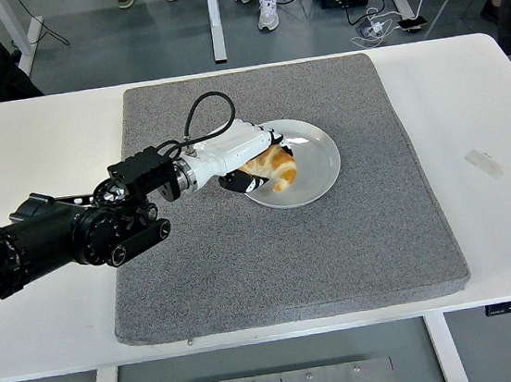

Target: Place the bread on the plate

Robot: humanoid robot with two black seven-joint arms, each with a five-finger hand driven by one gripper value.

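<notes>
A golden-brown piece of bread (276, 167) is over the left part of a white plate (312, 161), which sits on a grey mat (283, 262). My left hand (250, 159), white with black fingertips, reaches in from the left and its fingers are curled around the bread's left end. The bread looks to be at or just above the plate's surface; I cannot tell whether it touches. The right arm does not show.
The grey mat covers the middle of the white table (478, 108). A small strip of tape (483, 163) lies on the table at the right. People's feet and table legs show at the top, beyond the table's far edge.
</notes>
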